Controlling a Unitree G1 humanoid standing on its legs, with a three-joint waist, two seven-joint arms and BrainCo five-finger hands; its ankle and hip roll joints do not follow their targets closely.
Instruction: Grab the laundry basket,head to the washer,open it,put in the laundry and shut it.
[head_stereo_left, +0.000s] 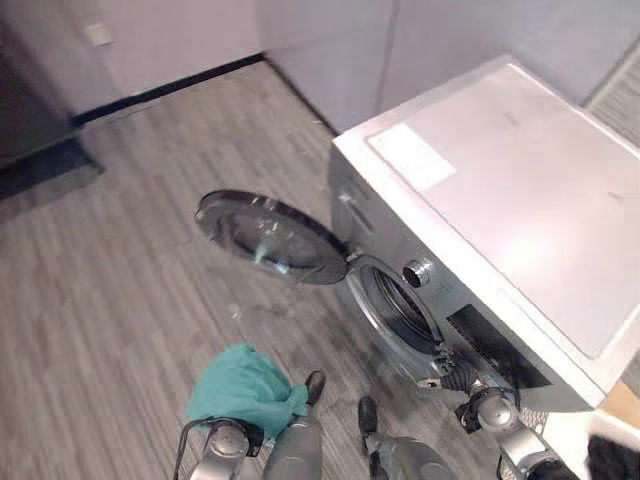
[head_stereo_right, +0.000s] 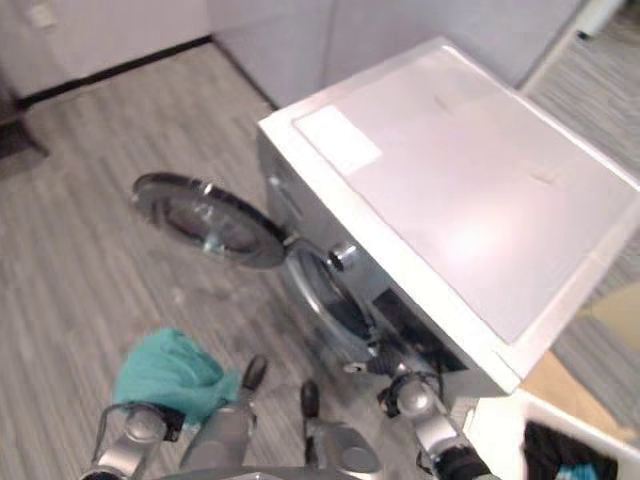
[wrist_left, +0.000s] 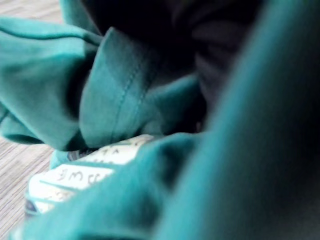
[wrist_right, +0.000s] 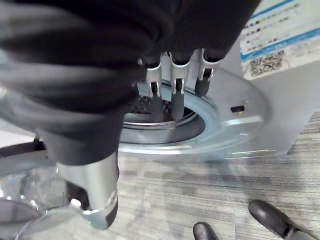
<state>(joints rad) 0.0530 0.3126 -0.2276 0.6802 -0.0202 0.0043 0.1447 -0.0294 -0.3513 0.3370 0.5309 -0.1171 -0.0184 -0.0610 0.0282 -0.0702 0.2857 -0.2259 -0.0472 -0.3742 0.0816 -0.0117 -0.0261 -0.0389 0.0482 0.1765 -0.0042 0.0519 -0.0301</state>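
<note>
Hanging low at the robot's left over the grey floor (head_stereo_left: 110, 300), the crumpled teal garment (head_stereo_left: 243, 388) is held in the left hand. The right hand (wrist_right: 172, 75), fingers straight, empty, faces the washer (head_stereo_left: 520, 200) drum; its door (head_stereo_left: 268, 237) stands open.

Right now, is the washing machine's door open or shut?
Open. The round door is swung out wide to the side, leaving the drum opening in the washer's front uncovered.
</note>
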